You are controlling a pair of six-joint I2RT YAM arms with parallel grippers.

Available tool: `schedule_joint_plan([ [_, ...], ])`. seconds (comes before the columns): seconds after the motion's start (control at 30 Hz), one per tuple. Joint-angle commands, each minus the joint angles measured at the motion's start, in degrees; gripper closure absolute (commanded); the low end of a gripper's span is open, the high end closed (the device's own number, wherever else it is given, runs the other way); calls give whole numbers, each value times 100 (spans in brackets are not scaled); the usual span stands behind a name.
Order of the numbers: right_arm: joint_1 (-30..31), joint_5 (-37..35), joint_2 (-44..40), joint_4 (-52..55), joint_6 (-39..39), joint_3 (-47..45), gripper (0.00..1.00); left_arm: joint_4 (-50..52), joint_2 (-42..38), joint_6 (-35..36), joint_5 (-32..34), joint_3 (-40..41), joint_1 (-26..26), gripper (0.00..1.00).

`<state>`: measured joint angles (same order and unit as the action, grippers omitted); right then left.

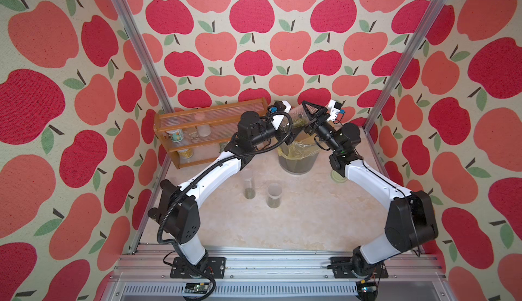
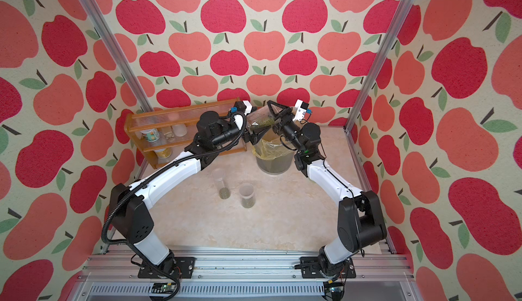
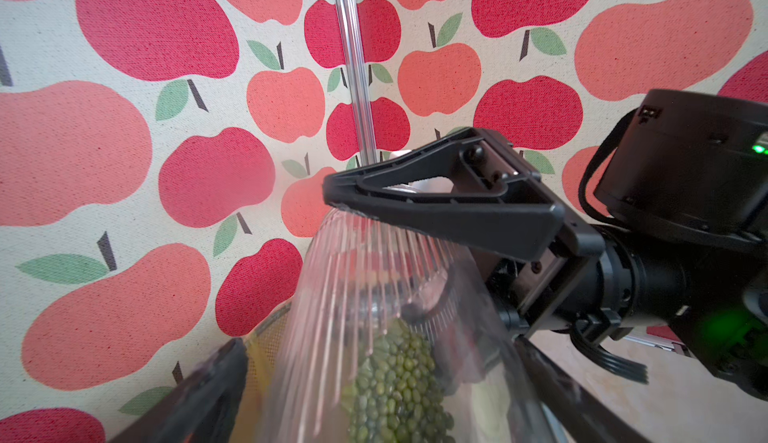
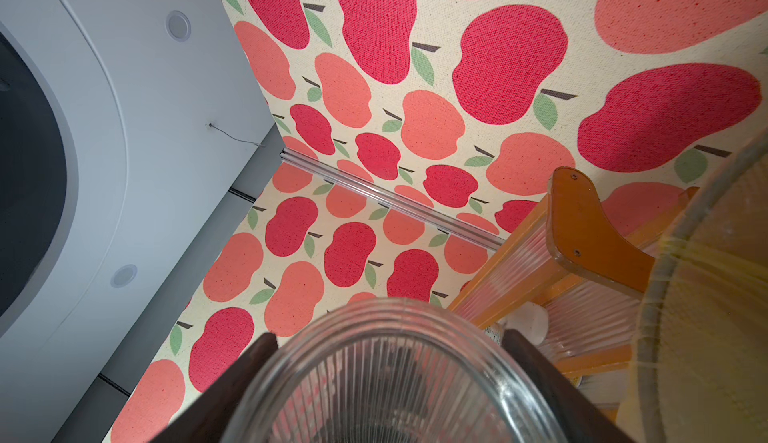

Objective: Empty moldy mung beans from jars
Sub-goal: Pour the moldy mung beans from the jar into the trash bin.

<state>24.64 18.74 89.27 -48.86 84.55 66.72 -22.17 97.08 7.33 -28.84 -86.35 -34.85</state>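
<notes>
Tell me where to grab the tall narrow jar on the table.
I'd grip the tall narrow jar across its clear wall near mid-height, coming level from the robot's left: it stands upright, and the shorter jar stands close on its right.

- Wide ribbed jar (image 2: 258, 117) — clear, held aloft and tilted over the lined bin (image 2: 274, 161). I read its mung beans (image 3: 395, 378) as a green heap on the low wall.
- Tall narrow jar (image 1: 248, 181) — upright on the table (image 1: 310, 215), with a thin bean layer at its base.
- Shorter jar (image 1: 274, 196) — upright just beside the tall one, toward the table's front edge. Its top is open and beans lie at the bottom.
</notes>
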Motion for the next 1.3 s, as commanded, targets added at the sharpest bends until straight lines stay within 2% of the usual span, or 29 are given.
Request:
schedule_joint_plan([
  [0.0, 58, -11, -125, -525, 89, 65, 41, -305, 77, -118, -64, -88, -1, 0],
  [0.63, 155, 17, -6, -651, 162, 107, 41, -357, 460, -275, -277, -530, -189, 1],
  [0.87, 154, -91, 97, -818, 381, -51, 37, -321, 443, -313, -468, -609, -111, 32],
  [0.97, 149, -127, 149, -923, 465, -115, 36, -67, 470, -548, -490, -763, 13, 36],
  [1.07, 154, -115, 191, -905, 444, -96, 27, 125, 487, -624, -471, -838, 87, 37],
  [1.17, 133, -97, 127, -749, 238, -113, 11, 894, 507, -527, -369, -1194, 144, 38],
  [1.27, 77, -142, -58, -355, -127, -248, 2, 1519, 488, -410, -317, -1479, 218, 38],
])
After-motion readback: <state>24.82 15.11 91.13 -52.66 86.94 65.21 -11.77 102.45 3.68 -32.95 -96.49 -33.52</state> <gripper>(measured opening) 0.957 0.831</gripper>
